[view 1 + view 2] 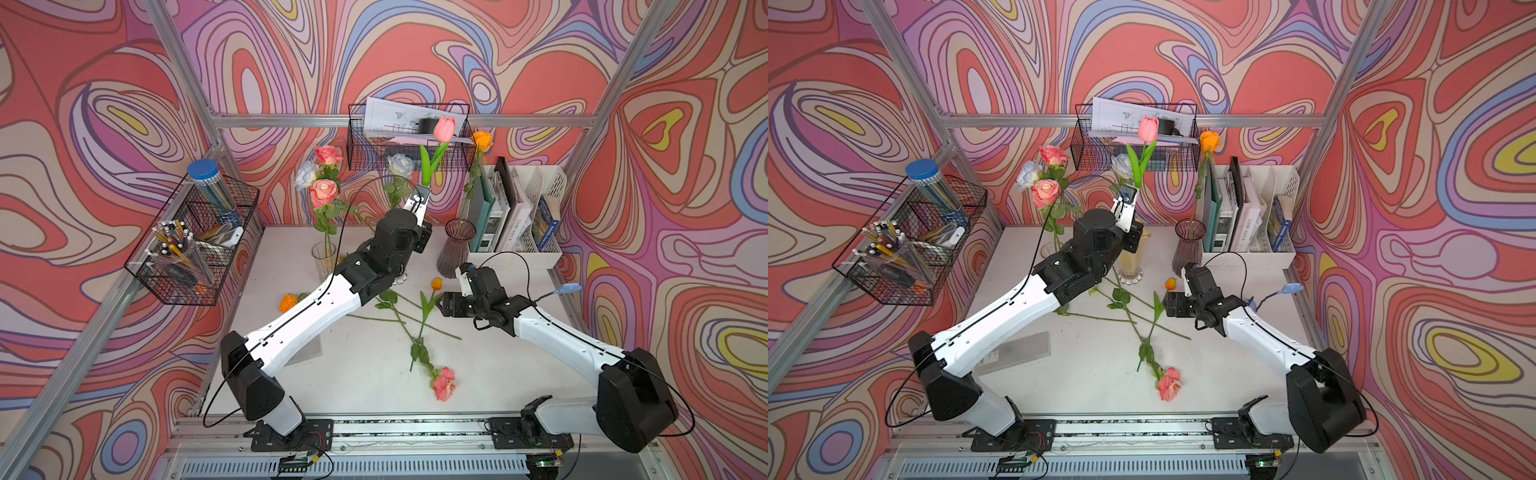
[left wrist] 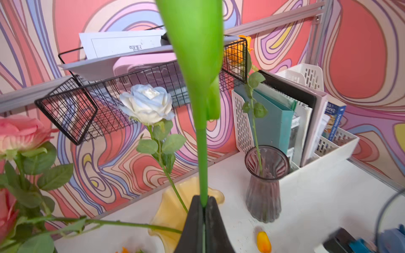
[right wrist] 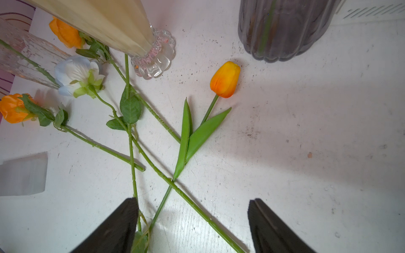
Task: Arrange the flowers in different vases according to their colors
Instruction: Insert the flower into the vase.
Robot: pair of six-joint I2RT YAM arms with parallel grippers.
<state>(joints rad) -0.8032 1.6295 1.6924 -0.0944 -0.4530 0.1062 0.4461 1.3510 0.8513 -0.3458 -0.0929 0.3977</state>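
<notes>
The left gripper (image 2: 204, 202) is clamped tight on the green stem of a pink tulip (image 1: 444, 126), holding it upright over the creamy-yellow vase (image 2: 168, 210). The right gripper (image 3: 192, 200) hangs wide open and empty above crossed stems on the table (image 1: 498, 365), near an orange tulip (image 3: 225, 79) lying beside the purple vase (image 1: 455, 249).

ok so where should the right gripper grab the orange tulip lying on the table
Take the orange tulip by the short bare stem between bud and leaves, coming from straight above with the jaws across the stem. That stretch lies flat and clear of everything, while its lower stem crosses the rose stems. The right gripper is open above it.
</notes>
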